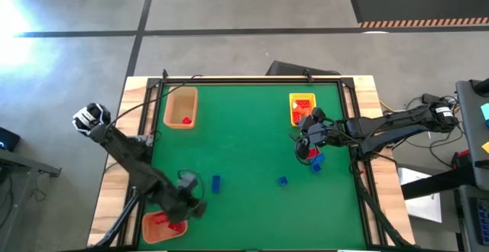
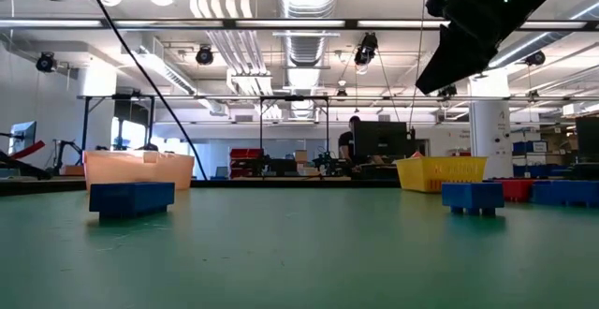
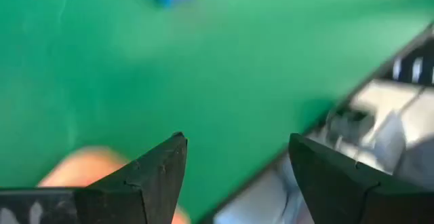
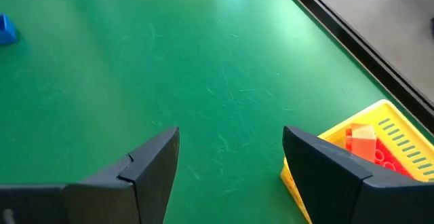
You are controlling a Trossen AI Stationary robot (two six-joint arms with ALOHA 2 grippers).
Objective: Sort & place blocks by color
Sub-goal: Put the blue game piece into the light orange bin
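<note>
Mat [image 1: 252,130] green — workshop beyond

No writing, label, brand or number can be read anywhere here. The yellow tray [image 2: 442,172] seen across the table carries some faint marks on its side wall, but they are too small to make out. The shelves and bins in the room behind the table show no legible signs, and the striped mat [image 1: 416,9] on the floor beyond the table bears only its orange-and-white edging, no words.
</note>
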